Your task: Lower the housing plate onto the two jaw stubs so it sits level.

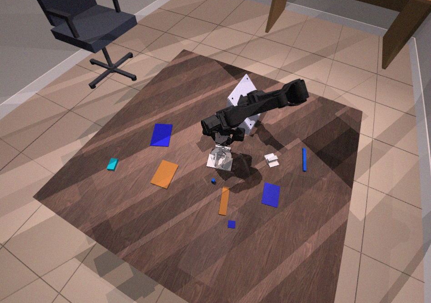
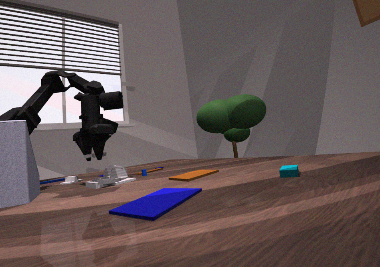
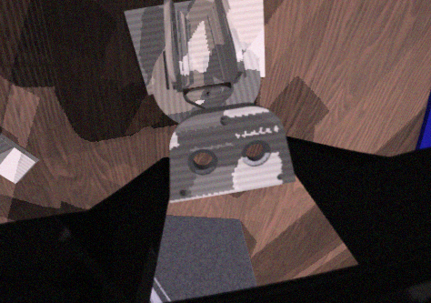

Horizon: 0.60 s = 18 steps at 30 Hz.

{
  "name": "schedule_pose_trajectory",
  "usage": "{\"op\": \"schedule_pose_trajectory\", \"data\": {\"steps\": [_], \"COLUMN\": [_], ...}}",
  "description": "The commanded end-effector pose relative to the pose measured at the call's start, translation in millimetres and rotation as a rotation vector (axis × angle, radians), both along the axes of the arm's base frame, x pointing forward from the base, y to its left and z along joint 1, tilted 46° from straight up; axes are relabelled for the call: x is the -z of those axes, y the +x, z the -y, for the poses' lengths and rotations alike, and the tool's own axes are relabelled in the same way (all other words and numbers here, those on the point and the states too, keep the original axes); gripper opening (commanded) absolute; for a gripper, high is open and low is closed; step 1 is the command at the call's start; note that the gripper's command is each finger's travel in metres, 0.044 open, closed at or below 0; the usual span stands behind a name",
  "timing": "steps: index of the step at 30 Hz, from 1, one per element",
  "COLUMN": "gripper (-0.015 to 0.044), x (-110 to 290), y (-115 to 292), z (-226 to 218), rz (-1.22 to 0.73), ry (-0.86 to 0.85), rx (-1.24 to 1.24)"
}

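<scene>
The housing plate is a grey-white plate with one rounded edge, two large holes and small corner holes. My gripper is shut on it, one finger at each side. It hangs in the air, roughly flat. The white base lies on the table; in the wrist view it is just beyond the plate's rounded edge. The two jaws stand on it as upright, roughly parallel walls. The plate hides the near part of the base, and I cannot make out the jaw stubs.
A small white stepped block lies to one side of the base. A tiny blue block is close to the base. An orange bar and blue panel lie farther out. The arm's grey mount stands nearby.
</scene>
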State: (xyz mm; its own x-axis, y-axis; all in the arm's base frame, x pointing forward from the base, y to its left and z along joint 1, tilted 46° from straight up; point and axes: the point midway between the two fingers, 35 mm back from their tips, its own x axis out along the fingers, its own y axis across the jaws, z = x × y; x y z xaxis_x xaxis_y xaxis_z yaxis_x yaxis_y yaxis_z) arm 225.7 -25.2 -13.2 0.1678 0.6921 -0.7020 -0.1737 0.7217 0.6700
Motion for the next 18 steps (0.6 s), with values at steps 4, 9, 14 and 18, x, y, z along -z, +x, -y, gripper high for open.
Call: {"op": "schedule_pose_trajectory", "data": {"steps": [4,9,14,18], "gripper": [0.0351,0.0351,0.0351,0.0351], "x": [-2.9,-2.9,-2.9,-2.9], "y": [0.4,0.4,0.4,0.4], "z": [-2.9,-2.9,-2.9,-2.9], "rz": [0.007,0.007,0.007,0.004], "ry": [0.002,0.002,0.002,0.003], "rx": [-0.002,-0.002,-0.002,0.001]}}
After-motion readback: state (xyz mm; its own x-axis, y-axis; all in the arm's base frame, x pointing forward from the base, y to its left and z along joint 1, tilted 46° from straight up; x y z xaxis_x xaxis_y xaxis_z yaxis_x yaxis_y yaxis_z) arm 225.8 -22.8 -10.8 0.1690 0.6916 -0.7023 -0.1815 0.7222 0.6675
